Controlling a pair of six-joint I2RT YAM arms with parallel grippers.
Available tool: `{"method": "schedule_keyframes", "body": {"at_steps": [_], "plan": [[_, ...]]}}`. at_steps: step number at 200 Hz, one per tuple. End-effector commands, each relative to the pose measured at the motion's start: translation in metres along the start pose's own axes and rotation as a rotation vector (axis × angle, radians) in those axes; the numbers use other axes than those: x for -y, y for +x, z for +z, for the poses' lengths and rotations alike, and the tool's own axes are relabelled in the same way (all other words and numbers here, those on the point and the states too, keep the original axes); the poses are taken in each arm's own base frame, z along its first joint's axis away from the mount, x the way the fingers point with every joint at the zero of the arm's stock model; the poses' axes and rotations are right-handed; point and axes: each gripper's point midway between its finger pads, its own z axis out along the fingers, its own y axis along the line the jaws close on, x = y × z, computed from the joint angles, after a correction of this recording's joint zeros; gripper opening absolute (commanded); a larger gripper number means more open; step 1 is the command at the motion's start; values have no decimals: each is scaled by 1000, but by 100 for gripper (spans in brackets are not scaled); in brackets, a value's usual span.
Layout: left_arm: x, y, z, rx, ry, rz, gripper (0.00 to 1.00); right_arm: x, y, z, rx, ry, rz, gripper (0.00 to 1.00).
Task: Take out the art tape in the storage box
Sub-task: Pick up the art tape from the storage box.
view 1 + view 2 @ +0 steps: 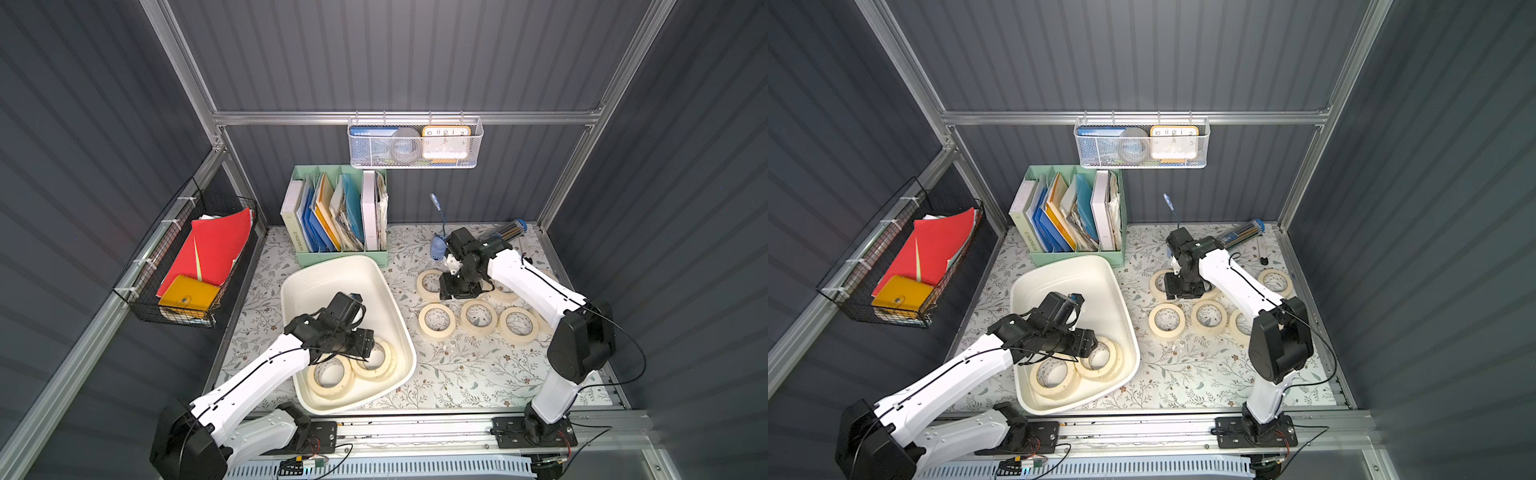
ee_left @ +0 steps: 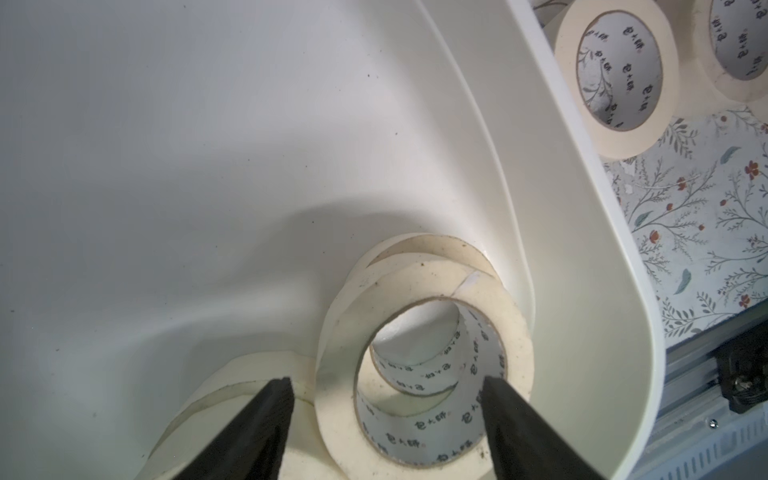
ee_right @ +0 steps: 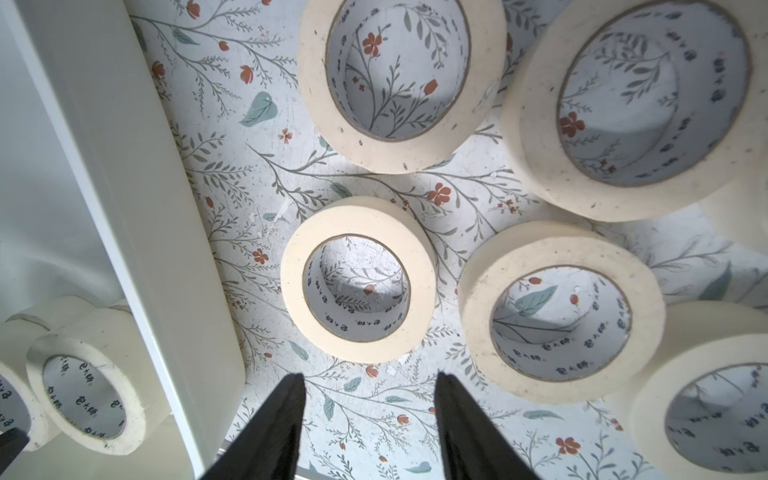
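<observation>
The storage box is a shallow white tub at the table's front left. Cream art tape rolls lie stacked in its near corner. My left gripper is down inside the box, open. One fingertip is outside the top roll and the other is over its core. Several more art tape rolls lie flat on the floral table to the right of the box. My right gripper hangs open over bare table beside one of them, with nothing between its fingers.
A mint-green file organiser stands just behind the box. A white mesh basket hangs on the back rail and a black wire basket on the left wall. A blue object and a pencil tube lie at the back right.
</observation>
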Motion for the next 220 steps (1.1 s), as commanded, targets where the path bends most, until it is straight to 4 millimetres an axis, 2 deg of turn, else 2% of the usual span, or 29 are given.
{"method": "schedule_keyframes", "body": {"at_steps": [1, 36, 73, 89, 126, 146, 157, 184, 220], "plan": [[-1, 7, 8, -19, -2, -27, 77, -1, 10, 2, -43, -2, 4, 56], [-5, 10, 22, -27, -18, -17, 77, -2, 11, 3, -44, -10, 4, 56], [-7, 10, 36, -59, -34, 5, 70, -3, 16, 4, -50, -16, 7, 56], [-7, 10, 41, -67, -38, 11, 62, -3, 19, 3, -50, -16, 9, 56], [-8, 12, 43, -74, -42, 12, 33, -1, 27, 0, -48, -17, 17, 56], [-7, 8, 42, -67, -41, 15, 25, -5, 31, -1, -50, -21, 12, 56], [-7, 5, 41, -61, -45, 16, 23, -7, 34, -1, -52, -20, 9, 56], [-6, -12, 30, -33, -73, 34, 20, -20, 39, -10, -38, -22, -13, 56], [2, -60, 8, 60, -111, 62, 19, -58, 48, -28, -11, -41, -84, 56]]}}
